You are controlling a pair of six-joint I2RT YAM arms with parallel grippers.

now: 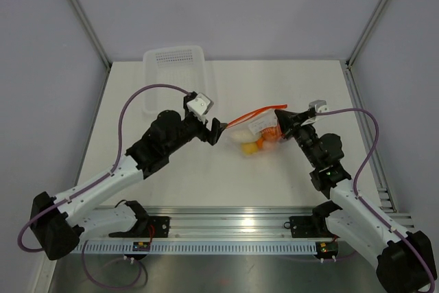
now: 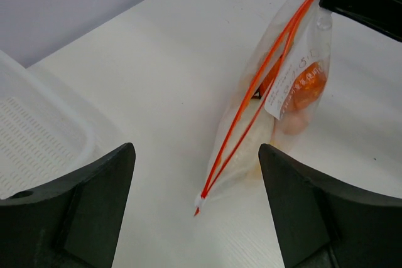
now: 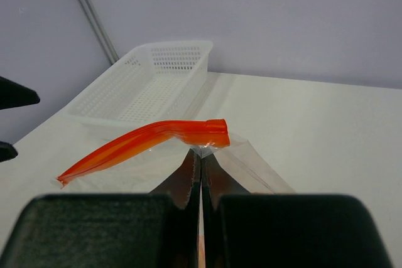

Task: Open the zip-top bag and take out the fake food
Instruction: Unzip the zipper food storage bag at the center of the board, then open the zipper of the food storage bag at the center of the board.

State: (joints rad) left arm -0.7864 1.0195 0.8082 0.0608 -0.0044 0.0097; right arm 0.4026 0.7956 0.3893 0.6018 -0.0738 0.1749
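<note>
The zip-top bag (image 1: 255, 127) hangs tilted over the table's middle, its red-orange zipper (image 1: 248, 115) uppermost. My right gripper (image 1: 282, 116) is shut on the clear film just under the zipper's right end (image 3: 217, 133). Fake food lies in the bag's bottom: an orange ball (image 2: 308, 86), a yellow piece (image 1: 250, 147) and a white piece (image 1: 239, 136). My left gripper (image 1: 218, 130) is open around the bag's free end (image 2: 200, 202), touching nothing. In the left wrist view the two red zipper tracks (image 2: 251, 101) show a narrow gap between them.
A white perforated basket (image 1: 175, 73) stands at the back of the table, left of centre, behind my left arm. Metal frame posts (image 1: 82, 15) rise at the back corners. A rail (image 1: 233, 228) runs along the near edge.
</note>
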